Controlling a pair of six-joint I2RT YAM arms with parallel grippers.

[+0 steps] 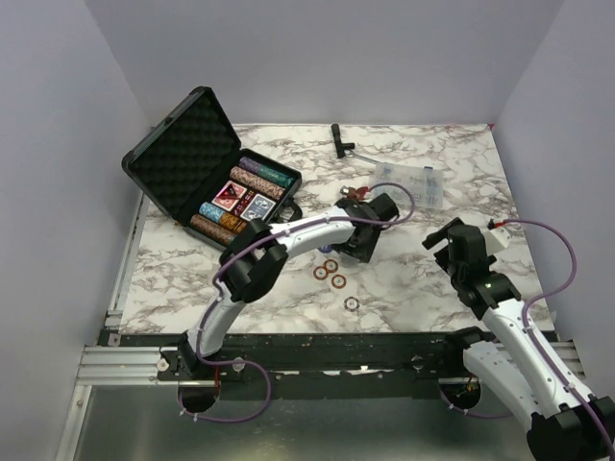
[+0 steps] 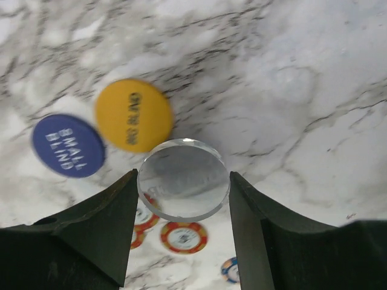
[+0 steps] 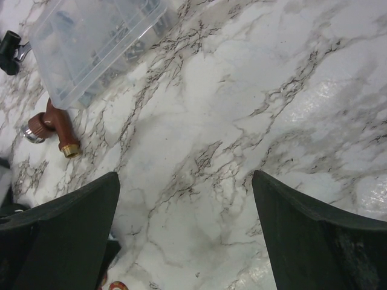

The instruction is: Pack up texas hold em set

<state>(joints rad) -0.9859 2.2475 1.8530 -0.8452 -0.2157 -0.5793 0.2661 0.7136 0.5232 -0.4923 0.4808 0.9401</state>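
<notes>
Now my left gripper (image 2: 183, 175) pinches a clear round disc (image 2: 183, 184) between both fingers; yellow chip (image 2: 133, 115) and blue chip (image 2: 68, 145) lie just beyond. Right gripper (image 3: 184, 175) gapes wide.

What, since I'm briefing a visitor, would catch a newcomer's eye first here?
The open black hard plastic briefcase, foam-lined, sits far left with rows of multicoloured poker chips inside. At mid-table the left gripper pinches a clear round disc near a yellow round chip and a blue round chip.
</notes>
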